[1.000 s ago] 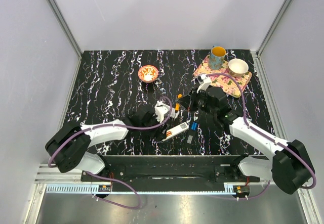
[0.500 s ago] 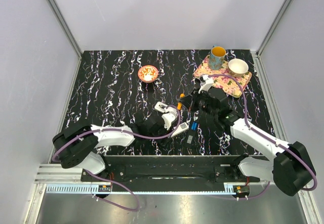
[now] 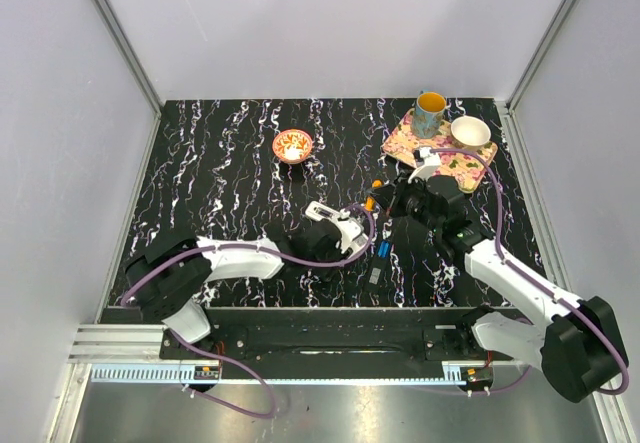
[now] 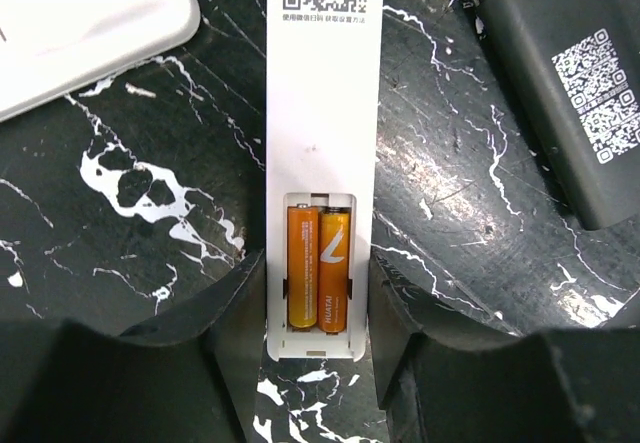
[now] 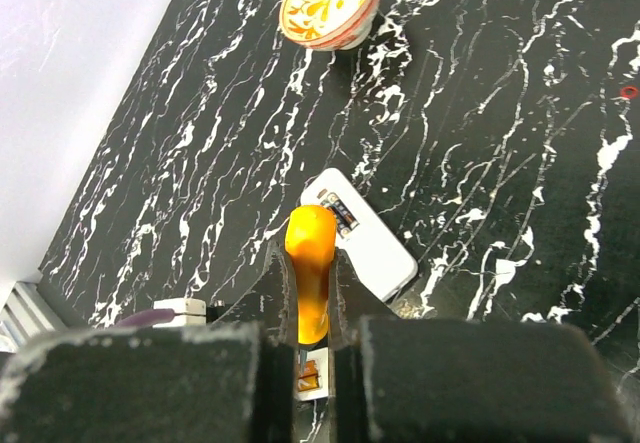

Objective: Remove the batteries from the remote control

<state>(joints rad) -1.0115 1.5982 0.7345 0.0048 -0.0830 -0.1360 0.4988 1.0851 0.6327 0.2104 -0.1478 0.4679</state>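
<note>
White plastic runs up the middle of the left wrist view: the remote (image 4: 322, 83) lies back-up on the black marbled table (image 4: 130, 223). Its far end is cut off by the top of the picture, and its battery bay is uncovered. From overhead I can hardly find it, since the left arm's wrist covers that spot. A white slab (image 4: 80, 13) is cropped at the upper left corner, and I cannot say what it is. A dark grey handset (image 4: 570, 93) with a code sticker runs off the right side.

Two batteries (image 4: 320, 268) lie side by side in the bay at the remote's near end. The left gripper (image 4: 320, 308) straddles that end, one finger just beside each long edge, level with the cells. Whether the fingers press on the plastic or only flank it I cannot tell.

Off to the right, nearer the floral tray (image 3: 478, 166), the right gripper (image 5: 310, 263) is clenched on an orange-handled tool (image 5: 312, 228). It sticks out past the fingertips above the table, and its orange part shows on both sides of them. A patterned bowl (image 5: 330, 3) sits well beyond it.
</note>
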